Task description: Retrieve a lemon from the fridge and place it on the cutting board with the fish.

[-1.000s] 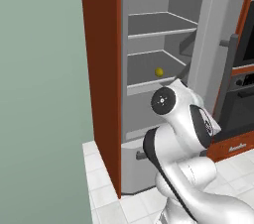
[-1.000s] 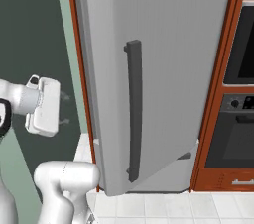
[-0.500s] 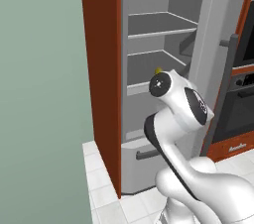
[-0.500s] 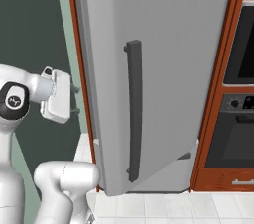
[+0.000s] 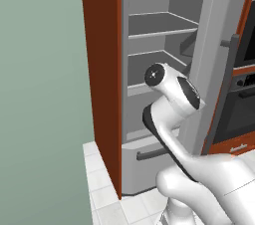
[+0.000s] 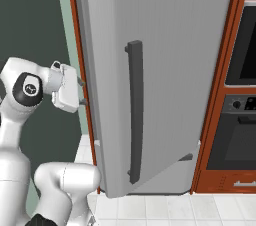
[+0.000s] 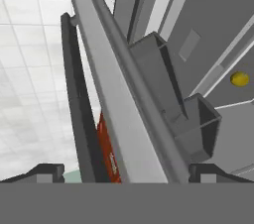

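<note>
My claw [image 7: 126,171] is spread wide and holds nothing. In the last second I swung it from beside my body toward the fridge [image 6: 165,70], and now it is just at the edge of the open door (a tip on each side of that edge). Farther inside the fridge, the lemon [image 7: 239,79] lies on a grey shelf. I think the reach in comes next.
</note>
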Available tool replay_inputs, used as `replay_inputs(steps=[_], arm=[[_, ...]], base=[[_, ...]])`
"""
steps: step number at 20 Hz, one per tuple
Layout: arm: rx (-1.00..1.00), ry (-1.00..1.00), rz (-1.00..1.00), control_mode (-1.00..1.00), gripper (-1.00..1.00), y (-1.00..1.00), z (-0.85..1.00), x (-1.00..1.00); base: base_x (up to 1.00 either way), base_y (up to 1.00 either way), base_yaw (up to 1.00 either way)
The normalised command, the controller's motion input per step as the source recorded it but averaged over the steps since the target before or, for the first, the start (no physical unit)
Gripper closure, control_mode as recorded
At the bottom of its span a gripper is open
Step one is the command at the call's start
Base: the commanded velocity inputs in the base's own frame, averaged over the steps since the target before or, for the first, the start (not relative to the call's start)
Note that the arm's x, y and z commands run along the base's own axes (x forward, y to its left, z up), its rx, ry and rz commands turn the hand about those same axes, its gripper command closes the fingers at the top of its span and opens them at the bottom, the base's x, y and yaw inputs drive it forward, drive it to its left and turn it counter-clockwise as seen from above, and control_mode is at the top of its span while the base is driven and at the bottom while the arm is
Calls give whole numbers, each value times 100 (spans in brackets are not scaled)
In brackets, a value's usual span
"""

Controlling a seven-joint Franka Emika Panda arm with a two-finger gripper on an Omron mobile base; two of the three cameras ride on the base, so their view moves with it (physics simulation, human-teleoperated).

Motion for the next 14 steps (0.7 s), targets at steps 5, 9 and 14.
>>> replay_inputs(steps=[5,9,14], arm=[[-2,8,1,-100,-100,0,-4,51],[-5,11,-1,-100,-100,-35,-14,22],[-7,10,-8,-100,-100,-67,-30,14]], base=[[0,0,0],[0,0,0],[0,0,0]])
